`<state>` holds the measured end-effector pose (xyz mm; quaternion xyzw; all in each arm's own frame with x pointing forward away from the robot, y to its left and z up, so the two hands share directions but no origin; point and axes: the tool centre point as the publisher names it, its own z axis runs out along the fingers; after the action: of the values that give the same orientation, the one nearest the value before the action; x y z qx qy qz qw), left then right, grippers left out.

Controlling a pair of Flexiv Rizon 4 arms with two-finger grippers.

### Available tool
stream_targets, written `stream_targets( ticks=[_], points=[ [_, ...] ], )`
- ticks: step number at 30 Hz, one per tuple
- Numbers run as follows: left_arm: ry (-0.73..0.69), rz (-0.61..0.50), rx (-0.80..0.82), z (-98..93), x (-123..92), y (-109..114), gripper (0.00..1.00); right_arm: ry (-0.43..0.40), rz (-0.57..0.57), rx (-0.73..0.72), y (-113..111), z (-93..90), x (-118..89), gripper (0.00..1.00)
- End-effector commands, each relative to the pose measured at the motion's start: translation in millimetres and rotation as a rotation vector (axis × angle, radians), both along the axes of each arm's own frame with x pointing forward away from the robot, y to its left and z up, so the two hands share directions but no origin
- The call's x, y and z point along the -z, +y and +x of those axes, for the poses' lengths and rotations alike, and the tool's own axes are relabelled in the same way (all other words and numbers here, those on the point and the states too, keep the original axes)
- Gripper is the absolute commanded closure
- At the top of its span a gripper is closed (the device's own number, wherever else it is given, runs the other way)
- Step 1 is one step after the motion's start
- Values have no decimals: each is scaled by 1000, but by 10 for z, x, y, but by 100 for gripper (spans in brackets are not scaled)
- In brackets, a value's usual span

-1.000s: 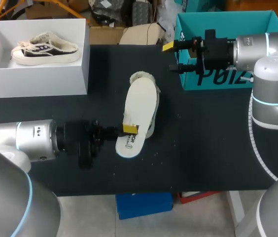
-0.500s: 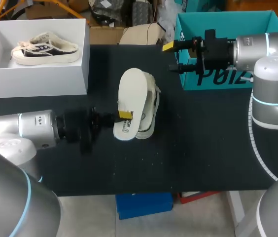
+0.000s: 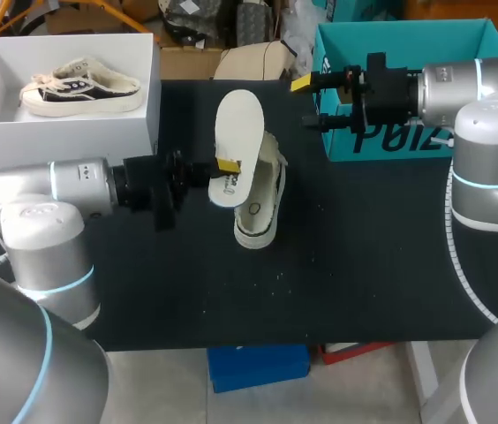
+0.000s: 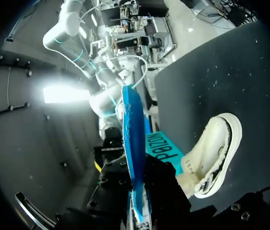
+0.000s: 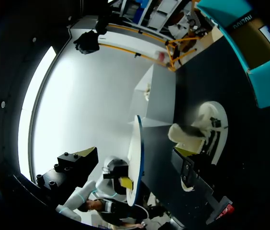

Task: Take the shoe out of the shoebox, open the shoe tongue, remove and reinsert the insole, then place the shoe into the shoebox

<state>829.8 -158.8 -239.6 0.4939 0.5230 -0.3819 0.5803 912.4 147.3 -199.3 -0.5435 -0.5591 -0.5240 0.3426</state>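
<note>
One shoe [image 3: 262, 210] partly behind insole [image 3: 237, 128]

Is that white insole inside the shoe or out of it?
Out: the left hand holds the insole in the air, apart from the shoe.

Matt black table top [image 3: 364, 265], smooth white insole [image 3: 238, 124], fleecy cream shoe [image 3: 263, 201], matt white card shoebox [image 3: 64, 146]
</note>
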Motion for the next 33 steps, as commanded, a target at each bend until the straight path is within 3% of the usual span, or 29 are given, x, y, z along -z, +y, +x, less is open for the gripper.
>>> stream_targets(
  ticks=[1, 13, 25, 33],
  points=[
    [-2, 1, 14, 284, 31, -142, 100, -1, 1, 2, 14, 1, 14, 0],
    [-9, -9, 12, 413, 2, -231, 100, -1, 1, 2, 14, 1, 14, 0],
    [-10, -23, 13, 409, -32, -213, 100, -1, 1, 2, 14, 1, 14, 0],
    [-10, -23, 13, 409, -32, -213, 100, -16, 68, -54, 132, 127, 62, 0]
  ],
)
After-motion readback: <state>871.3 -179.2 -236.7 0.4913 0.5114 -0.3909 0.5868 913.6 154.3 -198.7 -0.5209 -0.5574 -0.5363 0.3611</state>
